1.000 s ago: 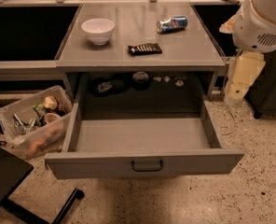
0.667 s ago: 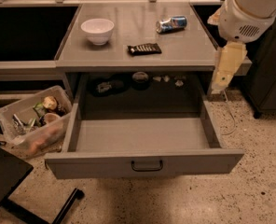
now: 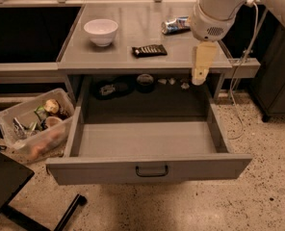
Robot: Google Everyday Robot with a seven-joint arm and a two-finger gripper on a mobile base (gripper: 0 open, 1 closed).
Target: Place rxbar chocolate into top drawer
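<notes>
The hand has been swung in over the counter edge (grip can't be told), the rxbar is still parked mid-counter, and the drawer is left open, so a grab looks next.

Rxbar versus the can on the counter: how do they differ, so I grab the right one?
The rxbar is flat and dark with pale lettering; the can is blue-and-silver and round. The rxbar lies near the front middle of the counter; the can sits farther back and right. Both lie on it, outside the open drawer. The gripper hangs at the counter's front right edge, right of the rxbar.
</notes>
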